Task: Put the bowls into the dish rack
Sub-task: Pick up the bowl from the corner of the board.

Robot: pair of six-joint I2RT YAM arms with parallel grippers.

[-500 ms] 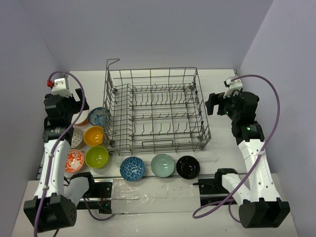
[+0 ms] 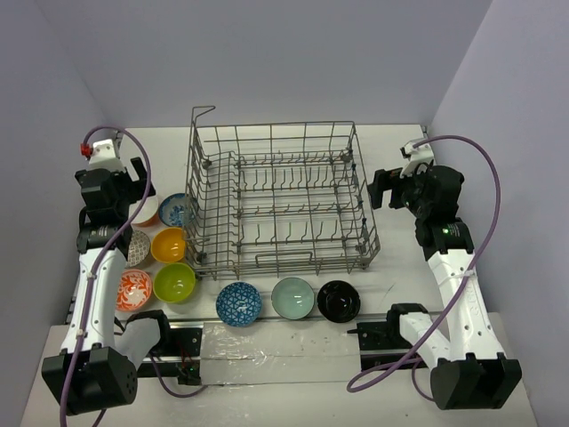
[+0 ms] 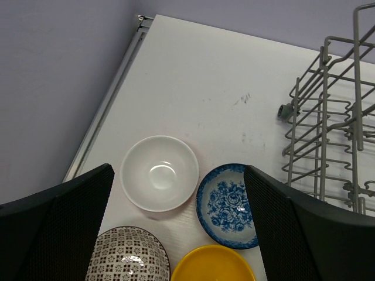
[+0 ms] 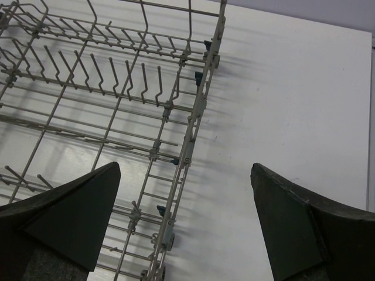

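The left fingers (image 3: 53, 228) and right fingers (image 4: 58, 216) are wide and empty; the left should probably come straight down on the rim of the white bowl (image 3: 159, 172).

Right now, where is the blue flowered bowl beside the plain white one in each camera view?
Top view: the blue flowered bowl sits left of centre, just left of the dish rack.
Left wrist view: lower centre, right of the white bowl.
Right wrist view: not in it.
Shared landmark: the dish rack, right edge of the left wrist view, left half of the right wrist view.
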